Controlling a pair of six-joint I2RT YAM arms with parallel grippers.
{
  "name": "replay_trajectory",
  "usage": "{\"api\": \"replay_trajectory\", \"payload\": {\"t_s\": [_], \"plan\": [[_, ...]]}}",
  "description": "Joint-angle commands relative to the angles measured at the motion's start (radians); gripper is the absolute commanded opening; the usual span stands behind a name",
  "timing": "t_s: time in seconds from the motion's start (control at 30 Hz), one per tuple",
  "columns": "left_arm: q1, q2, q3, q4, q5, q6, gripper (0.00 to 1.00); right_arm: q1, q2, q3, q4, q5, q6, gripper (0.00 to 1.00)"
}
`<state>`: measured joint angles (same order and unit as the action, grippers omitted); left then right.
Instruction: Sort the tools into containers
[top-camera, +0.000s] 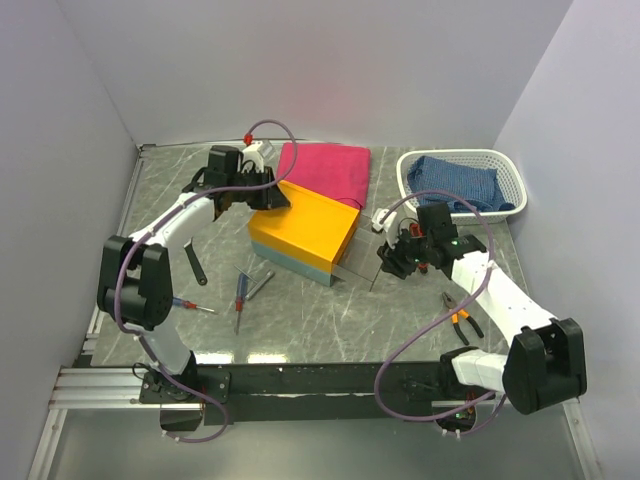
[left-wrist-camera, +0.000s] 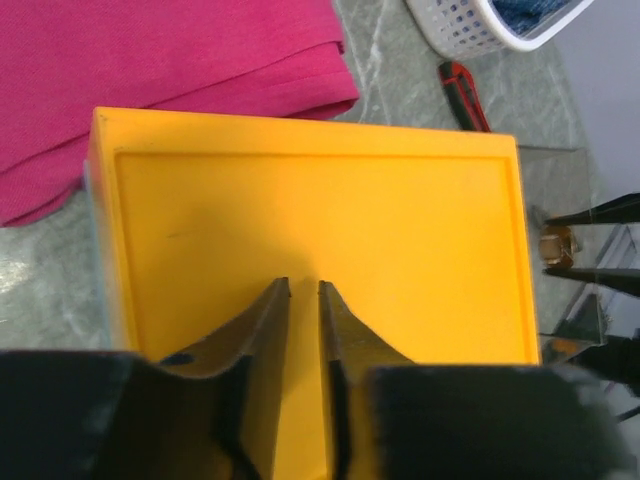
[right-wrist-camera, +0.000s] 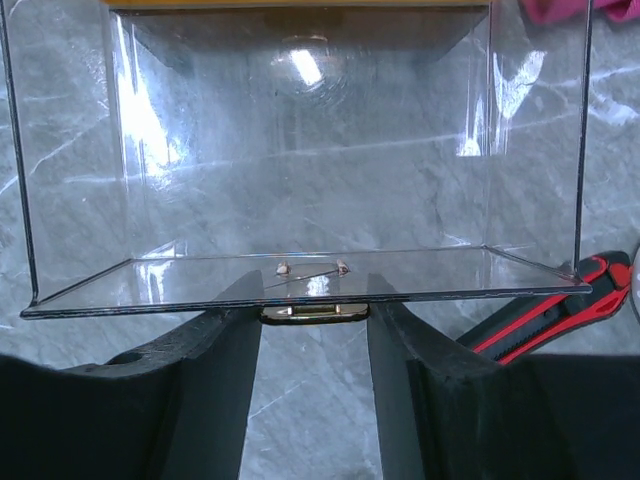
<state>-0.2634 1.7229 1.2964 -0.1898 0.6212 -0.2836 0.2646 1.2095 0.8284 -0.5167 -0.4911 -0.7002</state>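
The box with the orange-yellow top (top-camera: 300, 228) stands mid-table. My left gripper (top-camera: 268, 196) rests on its top (left-wrist-camera: 320, 220); the jaws stand almost together with nothing between them (left-wrist-camera: 304, 285). My right gripper (top-camera: 392, 258) is at the box's right side, shut on the small brass handle (right-wrist-camera: 314, 311) of the clear panel (right-wrist-camera: 300, 150), which stands pulled out from the box. A red-and-black tool (right-wrist-camera: 560, 310) lies beside the right fingers. A dark wrench (top-camera: 197, 268), two blue-and-red-handled screwdrivers (top-camera: 240, 292) (top-camera: 192, 305) and a thin grey tool (top-camera: 262, 283) lie front left. Orange-handled pliers (top-camera: 460, 312) lie front right.
The white slotted basket (top-camera: 512, 180) at the back right holds a blue cloth (top-camera: 455, 182). A pink folded cloth (top-camera: 325, 168) lies behind the box, also in the left wrist view (left-wrist-camera: 150, 70). Grey walls close in both sides and the back.
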Motion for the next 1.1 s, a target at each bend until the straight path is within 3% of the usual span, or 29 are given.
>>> {"api": "replay_trajectory", "payload": {"t_s": [0.0,0.07,0.13,0.2,0.37,0.43,0.5,0.77,1.07], "plan": [[0.003,-0.129,0.079,-0.085,-0.159,0.024,0.43,-0.018,-0.053,-0.002,-0.057,0.163,0.011,0.57],[0.009,-0.235,0.063,-0.155,-0.262,0.044,0.51,-0.027,-0.097,0.005,-0.06,0.175,0.022,0.67],[0.019,-0.369,-0.029,-0.169,-0.375,0.073,0.74,-0.037,-0.126,0.006,-0.081,0.186,0.018,0.72],[0.02,-0.451,-0.097,-0.189,-0.443,0.081,0.82,-0.041,-0.166,0.003,-0.095,0.198,0.021,0.74],[0.02,-0.516,-0.239,-0.414,-0.557,-0.058,0.79,-0.053,-0.185,0.001,-0.12,0.215,0.064,0.77],[0.02,-0.51,-0.337,-0.416,-0.499,-0.069,0.78,-0.057,-0.176,0.015,-0.108,0.213,0.099,0.77],[0.009,-0.511,-0.377,-0.416,-0.526,-0.083,0.79,-0.062,-0.172,0.041,-0.102,0.204,0.114,0.77],[0.013,-0.396,-0.336,-0.488,-0.537,-0.088,0.72,-0.068,-0.123,0.094,-0.083,0.203,0.122,0.77],[0.016,-0.25,-0.362,-0.461,-0.52,-0.164,0.54,-0.077,-0.133,0.107,-0.085,0.213,0.105,0.76]]}}
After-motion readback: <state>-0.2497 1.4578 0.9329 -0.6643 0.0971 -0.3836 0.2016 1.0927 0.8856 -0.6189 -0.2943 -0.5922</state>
